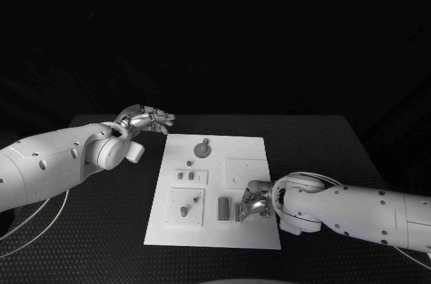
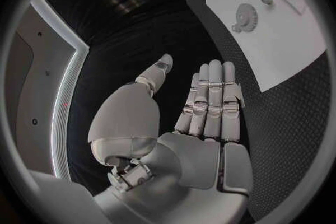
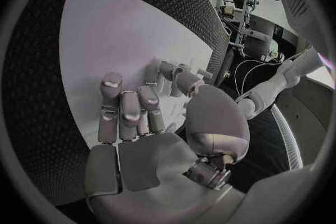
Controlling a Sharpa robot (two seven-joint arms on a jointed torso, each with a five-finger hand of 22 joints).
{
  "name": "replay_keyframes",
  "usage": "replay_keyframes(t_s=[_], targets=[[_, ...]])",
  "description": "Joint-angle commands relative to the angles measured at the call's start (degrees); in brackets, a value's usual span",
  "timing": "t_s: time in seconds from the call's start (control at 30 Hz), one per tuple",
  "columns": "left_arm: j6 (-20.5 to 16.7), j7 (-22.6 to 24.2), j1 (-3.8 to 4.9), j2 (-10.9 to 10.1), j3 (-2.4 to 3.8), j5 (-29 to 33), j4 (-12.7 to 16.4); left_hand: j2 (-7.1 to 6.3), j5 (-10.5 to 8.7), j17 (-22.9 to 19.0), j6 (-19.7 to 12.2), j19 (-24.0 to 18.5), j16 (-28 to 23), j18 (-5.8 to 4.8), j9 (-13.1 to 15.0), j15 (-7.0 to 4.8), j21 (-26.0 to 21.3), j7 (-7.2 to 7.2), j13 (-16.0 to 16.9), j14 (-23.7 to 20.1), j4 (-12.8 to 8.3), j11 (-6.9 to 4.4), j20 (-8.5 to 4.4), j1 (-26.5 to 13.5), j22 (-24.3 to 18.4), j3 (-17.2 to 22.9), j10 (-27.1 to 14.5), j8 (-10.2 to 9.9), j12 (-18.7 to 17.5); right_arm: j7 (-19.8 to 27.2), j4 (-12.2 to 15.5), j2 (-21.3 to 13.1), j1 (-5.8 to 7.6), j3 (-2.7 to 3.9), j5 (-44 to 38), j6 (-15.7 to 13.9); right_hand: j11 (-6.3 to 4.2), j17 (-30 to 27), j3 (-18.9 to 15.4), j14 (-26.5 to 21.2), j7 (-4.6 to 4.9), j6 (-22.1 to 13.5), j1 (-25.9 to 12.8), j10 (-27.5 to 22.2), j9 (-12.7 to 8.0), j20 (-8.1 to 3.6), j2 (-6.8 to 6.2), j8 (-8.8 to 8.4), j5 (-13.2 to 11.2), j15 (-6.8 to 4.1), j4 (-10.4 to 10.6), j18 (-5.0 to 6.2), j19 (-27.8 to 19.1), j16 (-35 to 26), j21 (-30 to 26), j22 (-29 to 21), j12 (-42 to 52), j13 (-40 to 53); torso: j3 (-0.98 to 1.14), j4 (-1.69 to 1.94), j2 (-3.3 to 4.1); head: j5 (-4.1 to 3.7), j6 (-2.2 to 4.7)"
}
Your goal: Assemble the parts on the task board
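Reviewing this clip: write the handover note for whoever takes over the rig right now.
Left hand: open, fingers straight, holding nothing, off the task board's far left corner.
Right hand: over the board's near right area, fingers curled by the upright parts; grip cannot be told.
Gear lies flat at the board's far end; a peg stands in the near left block.
Done: unclear. Left: seating the remaining parts.

The task board (image 1: 247,153) looks like a smooth, matt white plate. The tabletop (image 1: 305,141) carries a black covering with a fine dimpled, woven-looking texture. Each robot hand, left (image 2: 206,117) and right (image 3: 150,123), has glossy, silvery metallic-looking shells over smooth segments.
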Motion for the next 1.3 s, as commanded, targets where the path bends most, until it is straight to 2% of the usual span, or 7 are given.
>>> replay_keyframes(t_s=[0.03, 0.2, 0.67, 0.8, 1.07, 1.2, 1.3], targets=[[0.7, 0.3, 0.07, 0.0, 0.03, -0.2, 0.1, 0.43, -0.22, 0.1, 0.3, 0.0, -0.3, 0.11, -0.1, 0.24, -0.4, -0.03, 0.1, 0.0, -0.4, -0.13, 0.40, 0.1, 0.1, 0.0, 0.0, 0.2, 0.2, -0.5, -0.3, 0.1, -0.35, -0.24, -1.9, 1.2, 0.05, 0.1, -0.3, 0.2, 0.05, 0.5, -0.2, 0.5, -0.1, 0.05, 0.51, 0.26, 0.1, -0.24, -0.4, 3.04, -0.1, -0.2, 0.3, 0.0, 0.3, 0.2, 0.00, -0.03, -0.02, -0.05, -0.04], [0.7, 0.3, 0.07, 0.1, 0.03, -0.2, 0.1, 0.44, -0.22, 0.1, 0.3, 0.0, -0.3, 0.11, -0.1, 0.24, -0.4, -0.03, 0.1, 0.0, -0.4, -0.13, 0.40, 0.2, 0.1, 0.0, 0.0, 0.2, 0.2, -0.4, -0.5, 0.2, -0.40, -0.25, -1.8, 1.1, 0.02, 0.3, -0.5, 0.3, 0.00, 0.6, 0.1, 0.9, -0.1, 0.21, 2.16, 0.42, 0.1, -0.25, -1.2, 3.04, -0.1, -0.3, 0.3, 0.0, 0.4, 0.6, 0.00, 0.01, 0.01, -0.02, -0.05], [0.7, 0.4, 0.07, 0.1, 0.03, -0.2, 0.1, 0.44, -0.22, 0.1, 0.3, 0.0, -0.3, 0.10, -0.1, 0.24, -0.4, -0.03, 0.1, 0.0, -0.4, -0.13, 0.41, 0.1, 0.1, 0.0, 0.0, 0.3, 0.2, -0.1, -0.6, -0.1, -0.42, -0.25, -1.4, 0.4, 0.01, 0.3, -1.0, 0.4, -0.02, 0.7, -1.5, 0.9, -0.2, 0.42, 1.44, 0.43, 0.2, -0.26, -0.1, 3.04, 0.0, -0.4, 0.3, -0.1, 0.2, 0.5, -0.01, -0.01, -0.03, -0.01, 0.00], [0.6, 0.4, 0.07, 0.1, 0.03, -0.2, 0.0, 0.44, -0.22, 0.1, 0.3, 0.0, -0.3, 0.10, -0.1, 0.24, -0.4, -0.03, 0.1, 0.0, -0.4, -0.13, 0.41, 0.1, 0.1, 0.0, 0.0, 0.3, 0.2, 0.2, -0.2, -1.0, -0.40, -0.23, 0.5, -0.6, 0.00, 0.2, -0.8, 0.5, -0.02, 0.7, -1.9, 0.9, -0.3, 0.37, 0.16, 0.38, 0.2, -0.29, 0.8, 3.04, 0.1, -0.4, 0.2, -0.2, 0.1, 0.4, -0.03, -0.03, -0.04, -0.02, 0.08], [0.3, 0.5, 0.07, 0.4, 0.03, -0.2, -0.2, 0.40, -0.22, 0.2, 0.3, 0.0, -0.3, 0.10, -0.1, 0.25, -0.4, -0.03, 0.1, 0.0, -0.4, -0.13, 0.41, 0.1, 0.1, 0.0, 0.0, 0.3, 0.2, 2.8, 0.9, -4.3, 2.30, -0.16, 5.3, -1.2, 1.24, -2.7, -0.1, -1.8, 1.28, -3.0, -2.2, -2.6, -1.1, 0.37, -6.33, -1.49, 0.1, 0.69, 4.0, 3.04, -0.4, -0.8, -0.4, -0.6, -1.6, -2.8, -0.09, -0.08, -0.14, -0.39, 1.21], [0.3, 0.6, 0.07, 1.0, 0.03, 0.1, -0.8, 0.35, -0.22, 0.2, 0.3, 0.0, -0.3, 0.09, -0.1, 0.25, -0.4, -0.02, 0.1, 0.0, -0.3, -0.13, 0.42, 0.1, 0.1, -0.1, 0.0, 0.3, 0.2, 4.6, 0.7, -5.1, 3.82, 0.02, 7.0, -0.8, 1.70, -2.8, -0.6, -2.5, 1.76, -4.1, -2.6, -4.2, -1.2, 0.65, -7.50, -1.92, 0.0, 1.15, 4.8, 3.04, -1.0, -0.9, -0.6, -0.6, -2.0, -3.6, -0.12, -0.11, -0.24, -0.53, 2.23], [-0.3, 0.4, 0.05, 1.7, 0.03, 0.1, -1.5, 0.32, -0.22, 0.2, 0.3, 0.0, -0.3, 0.09, -0.1, 0.25, -0.4, -0.02, 0.1, 0.0, -0.3, -0.13, 0.43, 0.0, 0.1, -0.1, 0.0, 0.3, 0.2, 9.0, -1.1, -5.5, 5.10, 0.50, 9.2, -0.9, 2.08, -2.5, -4.3, -3.3, 2.15, -5.2, -3.9, -5.1, -1.1, 0.93, -7.11, -2.14, -0.2, 1.55, 4.3, 3.04, -1.8, -0.7, -0.5, -0.3, -1.7, -3.3, -0.12, -0.14, -0.47, -0.37, 3.81]])
